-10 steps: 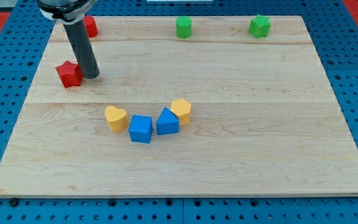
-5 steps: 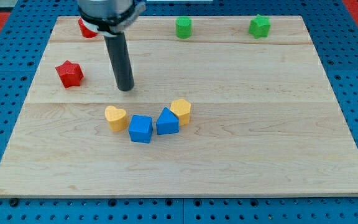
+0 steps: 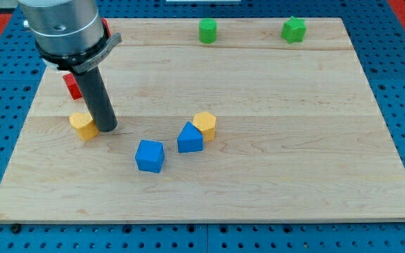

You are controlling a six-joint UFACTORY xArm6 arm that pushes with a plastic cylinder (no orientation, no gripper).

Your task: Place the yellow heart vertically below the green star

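- The yellow heart (image 3: 83,126) sits near the board's left edge, plain matte yellow with no writing, partly hidden by the rod.
- My tip (image 3: 106,129) rests against its right side; the rod carries no gripper.
- The green star (image 3: 294,29) lies well apart at the view's top right.
- A blue cube (image 3: 150,155) stands right of the tip; a red block (image 3: 72,86) peeks out above the heart.

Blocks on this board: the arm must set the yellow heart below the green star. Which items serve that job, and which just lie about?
Job: yellow heart, green star, my tip beside the heart.

Lying about: blue cube, blue block, yellow block, green block, red block.
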